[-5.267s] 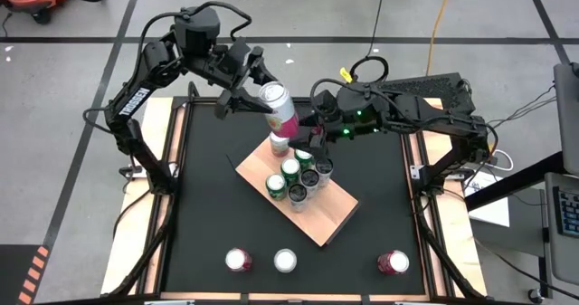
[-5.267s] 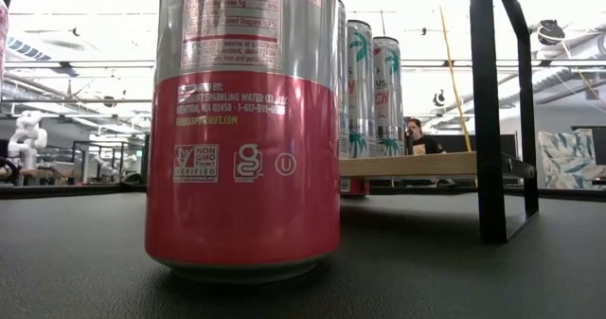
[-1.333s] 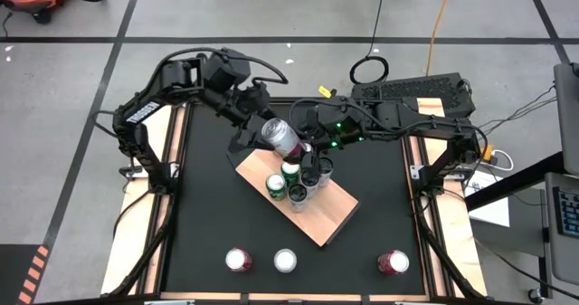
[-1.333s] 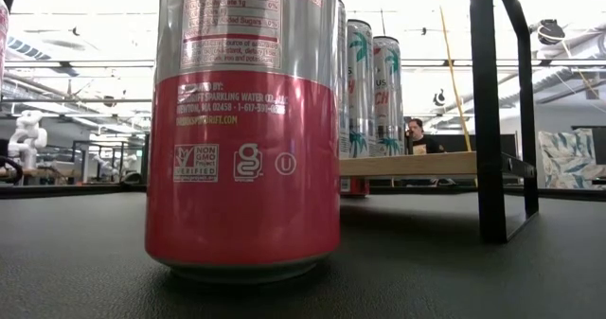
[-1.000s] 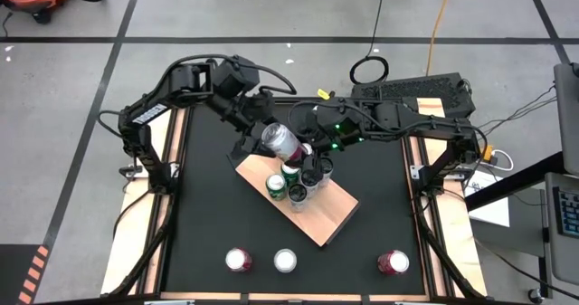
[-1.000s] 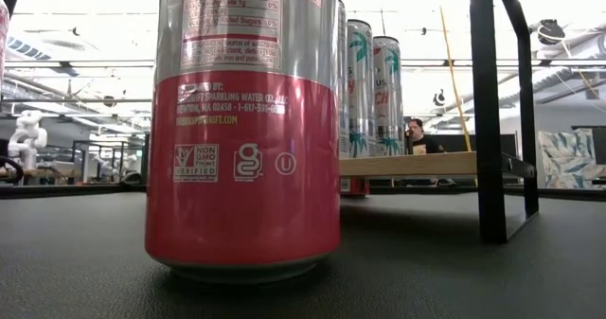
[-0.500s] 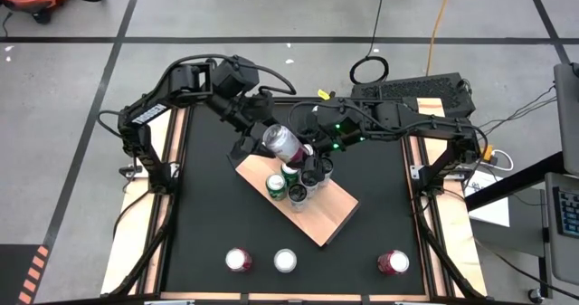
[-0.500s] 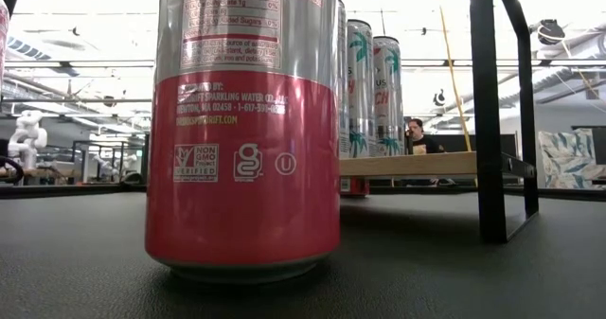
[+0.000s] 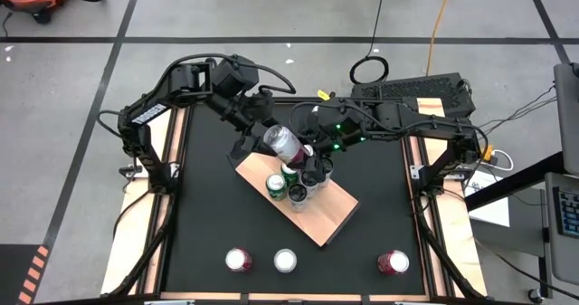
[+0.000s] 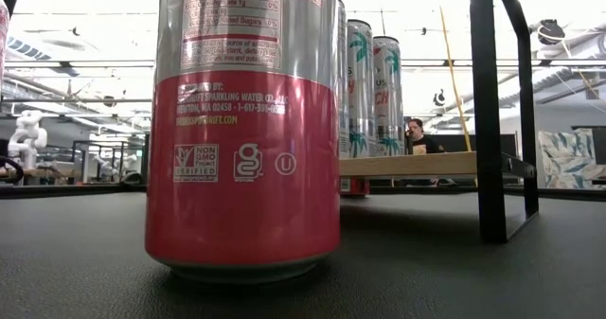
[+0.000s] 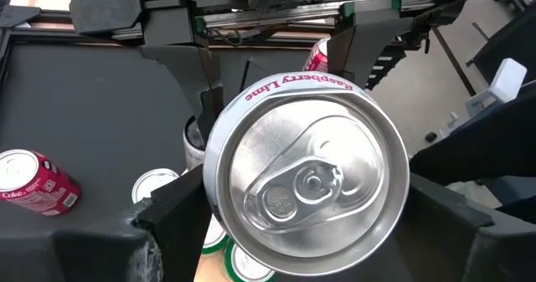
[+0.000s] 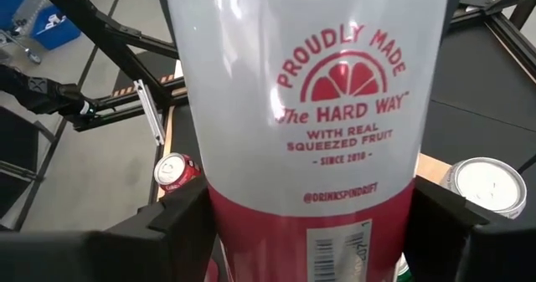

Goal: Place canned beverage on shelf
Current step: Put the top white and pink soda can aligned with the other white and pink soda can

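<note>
You are watching a tall silver-and-pink beverage can (image 9: 284, 143) hanging tilted in the air above the far end of the light-tan wooden shelf board (image 9: 323, 218), right over the cluster of green-and-silver cans (image 9: 294, 180) standing there. The right gripper (image 12: 310, 219) is clamping the can across its body. The left gripper (image 11: 306, 211) is sitting around the same can near its top, and you cannot tell whether it is pressing on it or only standing beside it.

The two arms are meeting very close together here, and that is where your trouble is waiting. If one gripper is letting go while the other is not yet holding firmly, the smooth can is likely slipping down and dropping onto the cluster below. If both are pulling on it in different directions, the can is likely twisting in the grip or denting.

The can is not upright, so lowering it as it is means it is landing on its rim and toppling. The free board is lying toward the near end, so you are steering past the standing cans, and a brush from the can or a wrist could be knocking them over like skittles.

Three more cans (image 9: 286, 261) are waiting along the near edge of the black surface (image 9: 208, 214).
</note>
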You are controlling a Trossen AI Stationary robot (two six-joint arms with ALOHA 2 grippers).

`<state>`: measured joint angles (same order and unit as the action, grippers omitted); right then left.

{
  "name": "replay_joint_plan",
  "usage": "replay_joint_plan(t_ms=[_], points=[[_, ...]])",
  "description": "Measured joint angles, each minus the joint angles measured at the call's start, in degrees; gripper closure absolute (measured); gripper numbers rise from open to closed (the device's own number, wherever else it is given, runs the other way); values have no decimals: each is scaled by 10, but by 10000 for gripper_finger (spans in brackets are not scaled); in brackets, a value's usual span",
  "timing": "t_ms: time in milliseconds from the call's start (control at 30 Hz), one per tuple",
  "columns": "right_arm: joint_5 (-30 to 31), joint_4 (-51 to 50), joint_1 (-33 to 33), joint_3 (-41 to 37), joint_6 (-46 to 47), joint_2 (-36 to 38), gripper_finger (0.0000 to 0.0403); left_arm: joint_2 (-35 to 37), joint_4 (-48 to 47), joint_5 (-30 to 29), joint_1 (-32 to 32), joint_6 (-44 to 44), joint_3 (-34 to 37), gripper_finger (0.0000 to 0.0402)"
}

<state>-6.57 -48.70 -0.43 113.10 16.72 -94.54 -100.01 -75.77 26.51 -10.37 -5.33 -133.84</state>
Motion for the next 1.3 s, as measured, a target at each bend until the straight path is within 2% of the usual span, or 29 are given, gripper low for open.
replay_joint_plan(t_ms=[300,600,933,1033,1300], points=[[0,0,0,0,0,0,133,0,3,0,0,4,0,96],[5,-1,0,0,-2,0,133,1,16,-2,0,6,0,45],[4,-3,0,0,-1,0,133,1,1,-8,0,-27,0,41],[4,-2,0,0,-2,0,133,1,2,-11,0,-28,0,51],[2,-1,0,0,-6,0,133,1,3,-13,0,-30,0,111]])
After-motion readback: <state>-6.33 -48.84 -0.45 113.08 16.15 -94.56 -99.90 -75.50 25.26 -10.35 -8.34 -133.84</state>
